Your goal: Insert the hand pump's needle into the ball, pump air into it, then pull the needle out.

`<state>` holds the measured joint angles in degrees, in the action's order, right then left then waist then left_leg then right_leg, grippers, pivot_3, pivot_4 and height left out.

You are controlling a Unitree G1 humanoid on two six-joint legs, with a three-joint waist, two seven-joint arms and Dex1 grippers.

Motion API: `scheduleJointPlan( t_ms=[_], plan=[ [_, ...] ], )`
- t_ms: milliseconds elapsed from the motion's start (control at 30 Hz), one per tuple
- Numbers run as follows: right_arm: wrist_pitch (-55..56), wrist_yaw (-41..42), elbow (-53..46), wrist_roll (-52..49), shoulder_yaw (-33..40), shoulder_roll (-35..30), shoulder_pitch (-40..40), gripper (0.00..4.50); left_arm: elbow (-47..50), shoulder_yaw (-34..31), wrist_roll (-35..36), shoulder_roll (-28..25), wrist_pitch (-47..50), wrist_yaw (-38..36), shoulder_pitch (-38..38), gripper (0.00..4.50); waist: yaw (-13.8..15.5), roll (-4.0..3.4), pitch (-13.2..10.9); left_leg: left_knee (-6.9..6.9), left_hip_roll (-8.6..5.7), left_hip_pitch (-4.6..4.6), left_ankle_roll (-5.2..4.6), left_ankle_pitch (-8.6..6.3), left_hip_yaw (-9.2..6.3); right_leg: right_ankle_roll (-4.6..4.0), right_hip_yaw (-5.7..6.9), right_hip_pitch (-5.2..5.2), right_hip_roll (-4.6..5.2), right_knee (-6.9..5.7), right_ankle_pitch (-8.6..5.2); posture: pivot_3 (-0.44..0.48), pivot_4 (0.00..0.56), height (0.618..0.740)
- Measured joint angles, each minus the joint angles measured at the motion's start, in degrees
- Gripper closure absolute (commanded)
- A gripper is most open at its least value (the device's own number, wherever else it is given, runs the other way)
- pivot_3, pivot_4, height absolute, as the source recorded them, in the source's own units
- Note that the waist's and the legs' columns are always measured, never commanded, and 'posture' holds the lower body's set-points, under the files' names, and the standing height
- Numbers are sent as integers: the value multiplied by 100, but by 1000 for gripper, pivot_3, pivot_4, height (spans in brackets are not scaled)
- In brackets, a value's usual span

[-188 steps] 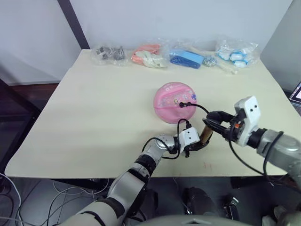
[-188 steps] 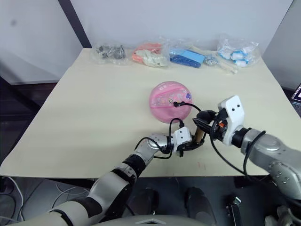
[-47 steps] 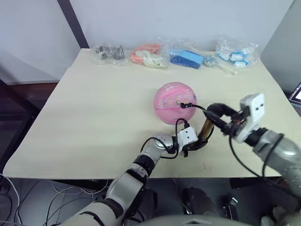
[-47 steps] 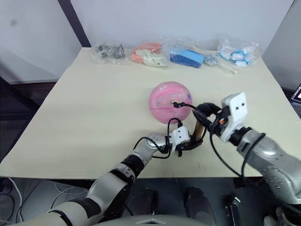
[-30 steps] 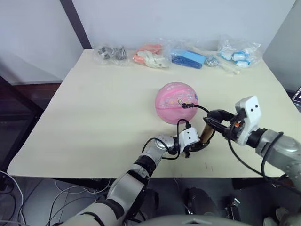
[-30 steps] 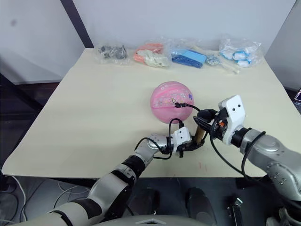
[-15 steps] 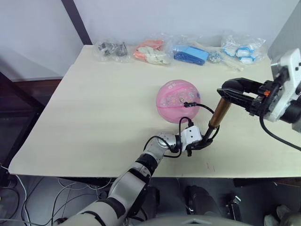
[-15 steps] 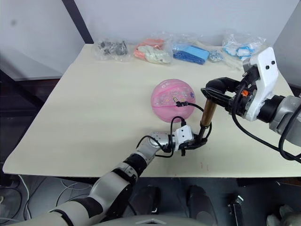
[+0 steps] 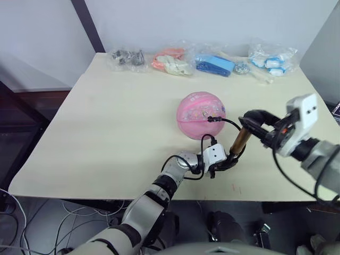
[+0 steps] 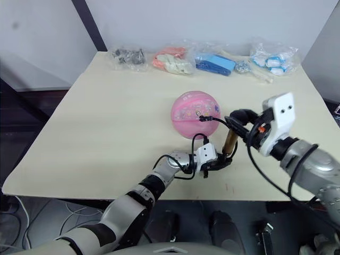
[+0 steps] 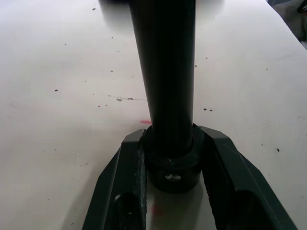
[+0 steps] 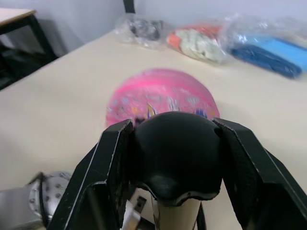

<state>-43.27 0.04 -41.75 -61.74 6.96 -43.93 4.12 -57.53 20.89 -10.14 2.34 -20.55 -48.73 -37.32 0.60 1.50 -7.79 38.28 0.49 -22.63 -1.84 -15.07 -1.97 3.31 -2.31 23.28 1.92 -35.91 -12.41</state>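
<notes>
The pink rubber ball with small cartoon prints [image 9: 201, 115] sits near the middle of the pale wooden table [image 9: 106, 127], and it looks nicely round. Just on the robot's side of the ball stands the slim gold-bronze hand pump [image 9: 238, 142], tilted a little, its thin black hose [image 9: 229, 122] looping up to the ball's top, where the small black needle fitting [image 9: 210, 119] sits against the valve.

The left gripper [image 11: 172, 165] is closed around the pump's black base collar, pinning it to the table. The right gripper [image 12: 175, 143] is clamped on either side of the rounded black T-handle [image 12: 176, 154] at the pump's upper end, with the gold tube visible beneath it.

This looks like the pumping stage, with the needle apparently seated. To do it well, I'd say the right arm should drive the handle straight along the pump's axis, while the left holds the base firmly so the foot does not skid. Sideways sway would tug the hose and could roll the ball or work the needle loose. Clear plastic bags of small items [image 9: 212, 59] lie along the far edge, well apart from the ball.
</notes>
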Motion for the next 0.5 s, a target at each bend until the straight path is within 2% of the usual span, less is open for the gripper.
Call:
scheduleJointPlan(
  t_ms=[233,333,500],
  plan=[
    [742,448,313,1723,-1058,765,-431,2421,-32,-3,-36,-51,62,3,51,3405,-26,32,92,-12,4,41,-1,-1,-3,-13,0,-25,-5,0,-10,0,150,740],
    [790,561,314,1911,-1073,901,-513,2421,-51,-3,-52,-83,68,7,55,3405,-61,36,95,-17,20,88,-16,-12,-7,-22,2,-70,-2,0,-23,0,150,740],
    [556,683,266,1746,-734,874,-482,2421,-37,-3,-51,-85,38,6,52,3405,-87,14,87,-16,21,82,-16,-12,-9,-21,6,-67,2,0,-23,0,150,740]
  ],
)
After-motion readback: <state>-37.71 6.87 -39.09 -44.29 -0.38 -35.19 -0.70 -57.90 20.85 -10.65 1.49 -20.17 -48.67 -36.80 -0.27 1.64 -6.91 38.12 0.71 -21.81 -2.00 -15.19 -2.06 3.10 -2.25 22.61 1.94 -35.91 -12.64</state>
